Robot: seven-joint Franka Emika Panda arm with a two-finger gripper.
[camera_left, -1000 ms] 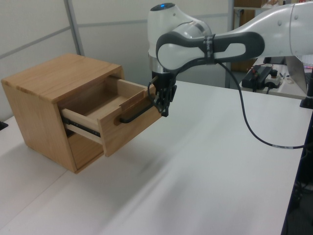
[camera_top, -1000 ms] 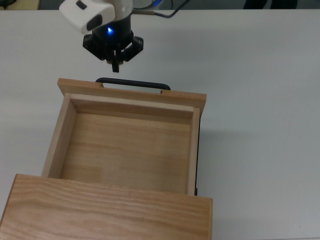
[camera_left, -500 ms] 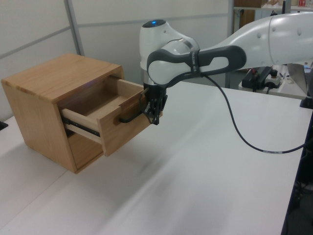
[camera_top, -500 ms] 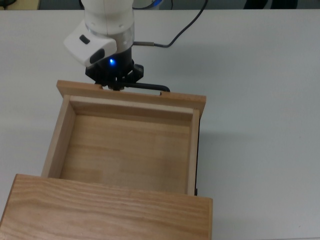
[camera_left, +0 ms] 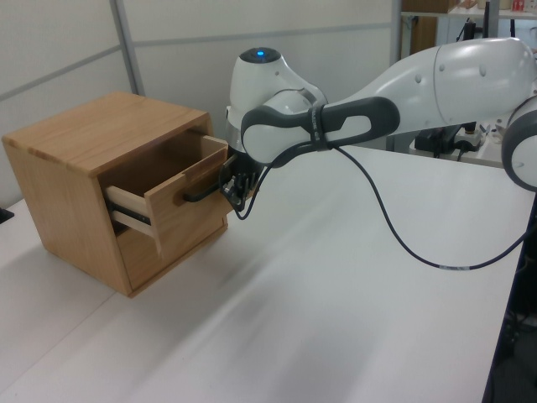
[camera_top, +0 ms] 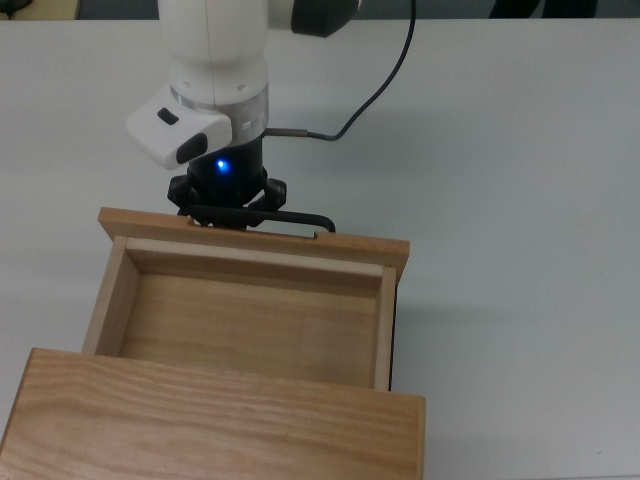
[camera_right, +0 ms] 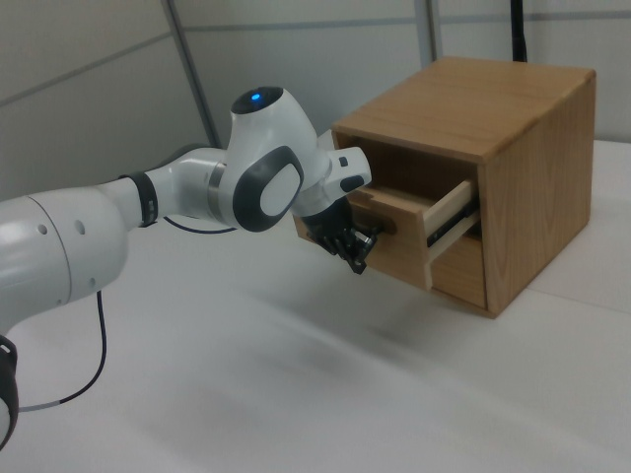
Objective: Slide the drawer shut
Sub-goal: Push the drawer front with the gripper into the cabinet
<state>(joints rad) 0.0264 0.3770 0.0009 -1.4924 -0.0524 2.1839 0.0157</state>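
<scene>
You have the gripper [camera_top: 228, 205] set against the black bar handle [camera_top: 290, 219] at the top view's left end, so a push travels straight through the front panel into the cabinet [camera_left: 80, 147]. Its fingers are closed together, not clamped on the bar.

The drawer [camera_top: 240, 310] stands partly out of the cabinet on the white counter [camera_top: 520, 200]. It is a light wooden box, empty inside, with thin side walls and a wider front panel.
</scene>
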